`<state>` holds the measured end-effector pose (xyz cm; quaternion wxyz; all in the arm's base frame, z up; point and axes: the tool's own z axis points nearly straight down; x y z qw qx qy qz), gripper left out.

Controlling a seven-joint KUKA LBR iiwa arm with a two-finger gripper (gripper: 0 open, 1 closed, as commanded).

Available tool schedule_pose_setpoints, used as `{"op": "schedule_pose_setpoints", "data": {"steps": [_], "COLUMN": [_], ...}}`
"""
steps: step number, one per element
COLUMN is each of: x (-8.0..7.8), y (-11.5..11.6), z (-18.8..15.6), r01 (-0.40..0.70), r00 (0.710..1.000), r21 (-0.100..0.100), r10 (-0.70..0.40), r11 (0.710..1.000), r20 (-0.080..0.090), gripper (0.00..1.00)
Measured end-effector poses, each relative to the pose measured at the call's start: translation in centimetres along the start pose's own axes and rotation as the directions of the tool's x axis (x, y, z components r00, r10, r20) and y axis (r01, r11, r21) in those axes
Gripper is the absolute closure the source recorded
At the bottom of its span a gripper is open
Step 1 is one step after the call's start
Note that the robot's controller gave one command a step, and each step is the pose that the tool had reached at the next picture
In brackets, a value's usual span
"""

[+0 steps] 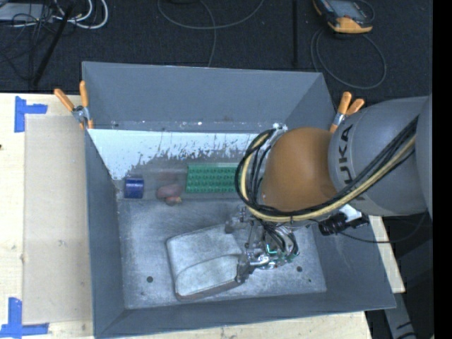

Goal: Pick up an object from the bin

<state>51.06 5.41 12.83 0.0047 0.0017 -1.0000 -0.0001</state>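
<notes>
Reaching in from 3 o'clock, the tool (245, 265) sat low at the 3 o'clock edge of the flat grey pad (200, 261) lying at 6 o'clock in the bin (198, 97), probably because an edge offered a hold; open or closed, I couldn't tell.

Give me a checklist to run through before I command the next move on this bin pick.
1. The gripper is low in the bin, at the right edge of the grey pad: ok.
2. The grey pad lies flat on the floor, apart from the other things: ok.
3. The grey pad is held by the gripper: cannot tell.
4. The green block, pink lump and blue cylinder sit by the back wall, away from the gripper: ok.
5. Open floor lies around the grey pad for a lift: ok.
</notes>
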Motion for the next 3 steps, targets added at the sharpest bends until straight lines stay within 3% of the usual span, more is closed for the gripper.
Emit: {"op": "schedule_pose_setpoints", "data": {"steps": [1, 2, 3], "x": [-2.4, -2.7, -6.1], "y": [-12.0, -11.7, -12.6], "z": [5.8, 5.4, -15.1], "r01": [0.05, 0.051, 0.353], "r00": [0.999, 0.998, 0.936], "r21": [0.0, 0.0, 0.007], "r10": [-0.05, -0.051, -0.353], "r11": [0.999, 0.999, 0.936], "r20": [0.011, 0.022, 0.017], "gripper": [0.0, 1.0, 1.0]}}
